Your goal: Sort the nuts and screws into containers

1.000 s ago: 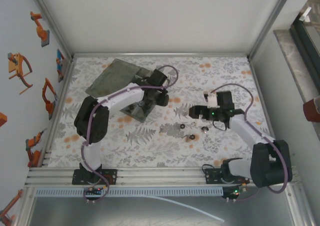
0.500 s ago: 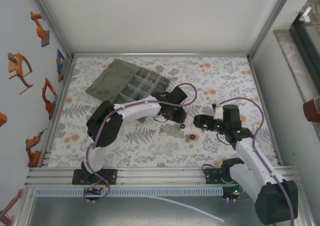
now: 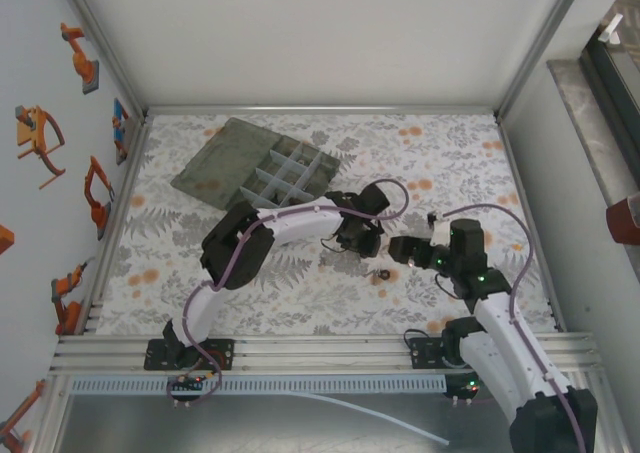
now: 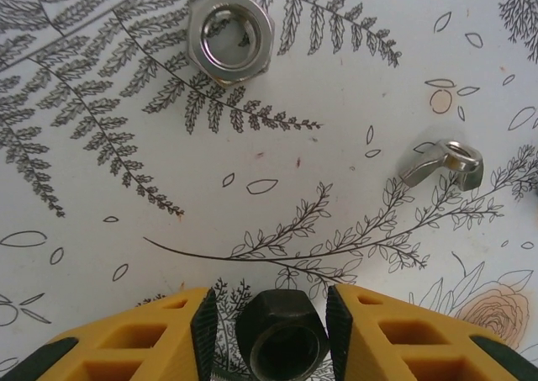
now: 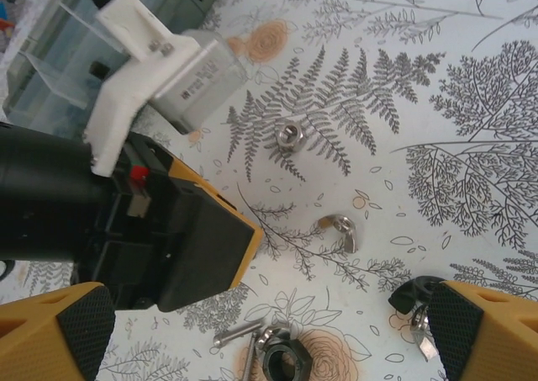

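Note:
In the left wrist view my left gripper (image 4: 271,335) stands low over the cloth, its yellow fingers (image 4: 160,339) either side of a black nut (image 4: 282,337). The right pad touches the nut and a thin gap shows on the left. Ahead lie a silver hex nut (image 4: 229,38) and a wing nut (image 4: 443,164). My right gripper (image 5: 265,326) hangs wide open above another black nut (image 5: 286,366) and two pale screws (image 5: 239,335). From above, the left gripper (image 3: 362,245) and right gripper (image 3: 400,250) are close together. The containers (image 3: 285,178) lie at the back left with the lid open.
The left gripper's body (image 5: 185,238) crowds the left half of the right wrist view. A dark wing-shaped part (image 5: 416,295) lies by my right finger. The flat lid (image 3: 222,158) rests on the floral cloth (image 3: 450,163). Metal frame rails (image 3: 320,354) run along the near edge.
My left arm has swung from the organiser box down and right to the loose parts at the centre. The right arm has drawn back toward its base and a little right.

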`<state>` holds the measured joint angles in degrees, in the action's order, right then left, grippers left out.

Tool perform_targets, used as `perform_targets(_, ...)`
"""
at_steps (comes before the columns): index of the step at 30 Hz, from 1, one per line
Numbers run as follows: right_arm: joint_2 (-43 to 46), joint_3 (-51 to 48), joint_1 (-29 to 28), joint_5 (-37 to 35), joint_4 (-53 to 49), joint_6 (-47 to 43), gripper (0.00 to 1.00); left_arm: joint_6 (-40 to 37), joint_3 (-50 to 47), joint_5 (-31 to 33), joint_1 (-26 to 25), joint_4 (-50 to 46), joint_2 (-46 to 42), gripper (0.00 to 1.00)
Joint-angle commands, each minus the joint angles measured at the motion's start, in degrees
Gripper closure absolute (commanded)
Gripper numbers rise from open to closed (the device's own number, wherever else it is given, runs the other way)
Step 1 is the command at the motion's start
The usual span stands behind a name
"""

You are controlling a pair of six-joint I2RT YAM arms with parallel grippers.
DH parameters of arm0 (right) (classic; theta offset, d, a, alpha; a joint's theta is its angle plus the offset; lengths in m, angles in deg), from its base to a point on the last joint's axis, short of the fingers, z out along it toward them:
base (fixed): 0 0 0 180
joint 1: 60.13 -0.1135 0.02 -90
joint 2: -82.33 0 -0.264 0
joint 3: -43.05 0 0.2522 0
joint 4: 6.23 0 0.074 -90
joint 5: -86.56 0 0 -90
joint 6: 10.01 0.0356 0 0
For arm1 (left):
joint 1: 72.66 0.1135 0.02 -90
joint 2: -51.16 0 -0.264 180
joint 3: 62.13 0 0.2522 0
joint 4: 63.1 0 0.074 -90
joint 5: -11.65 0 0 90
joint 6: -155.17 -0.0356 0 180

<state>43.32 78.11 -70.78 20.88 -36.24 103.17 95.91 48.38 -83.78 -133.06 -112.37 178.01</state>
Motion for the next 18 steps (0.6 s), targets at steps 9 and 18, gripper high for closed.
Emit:
perform_targets(9, 2.4, -1.3, -0.3, -1.6, -0.1, 0.1, 0.01, -0.8, 6.8, 3.7, -2.6, -12.9, 6.0, 0.65)
perform_targets(18, 2.9, -1.5, -0.3, -1.2, 0.2, 0.1, 0.01, 0.5, 8.4, 4.4, -1.5, -10.9, 4.2, 0.78)
